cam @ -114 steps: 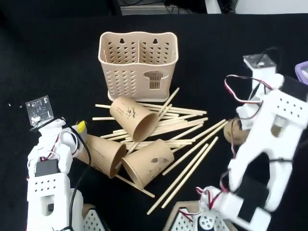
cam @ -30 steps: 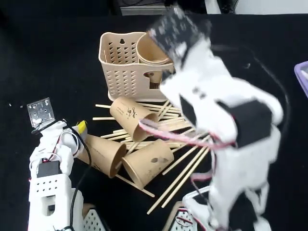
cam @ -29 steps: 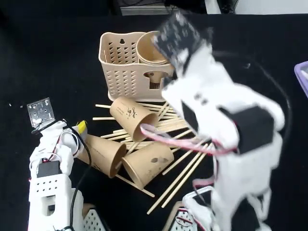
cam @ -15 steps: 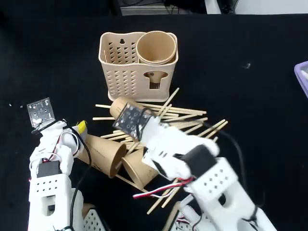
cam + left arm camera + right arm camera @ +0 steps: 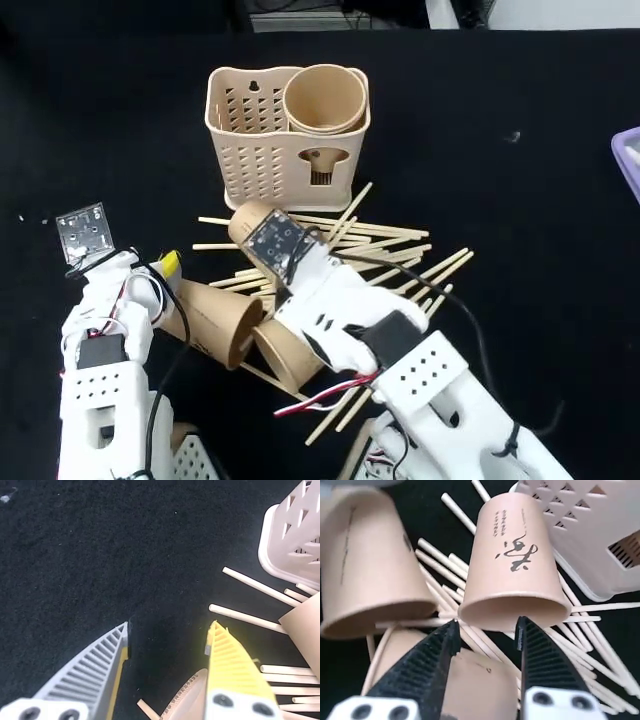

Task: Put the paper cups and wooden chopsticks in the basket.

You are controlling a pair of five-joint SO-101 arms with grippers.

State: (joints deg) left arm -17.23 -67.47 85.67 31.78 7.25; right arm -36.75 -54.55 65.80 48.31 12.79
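The beige basket (image 5: 262, 150) stands at the back with one paper cup (image 5: 324, 98) upright in its right compartment. Three more cups lie on a heap of wooden chopsticks (image 5: 405, 268). My right arm (image 5: 340, 312) lies over that heap. Its gripper (image 5: 487, 630) is open, with its black fingertips at the rim of the printed cup (image 5: 517, 565). Another cup (image 5: 365, 570) lies beside it, and a third cup (image 5: 475, 680) is under the fingers. My left gripper (image 5: 167, 630) is open over bare table, with a cup rim (image 5: 182, 702) close by its yellow finger (image 5: 227, 670).
A purple container (image 5: 628, 152) pokes in at the right edge. The basket's left compartment (image 5: 245, 100) holds nothing. Black table stretches free to the left of the basket and at the far right. The basket (image 5: 580, 530) stands just behind the printed cup.
A cup now stands in the basket's right compartment. My right arm has come back from the basket and down over the heap, then edged left. The left arm has kept still.
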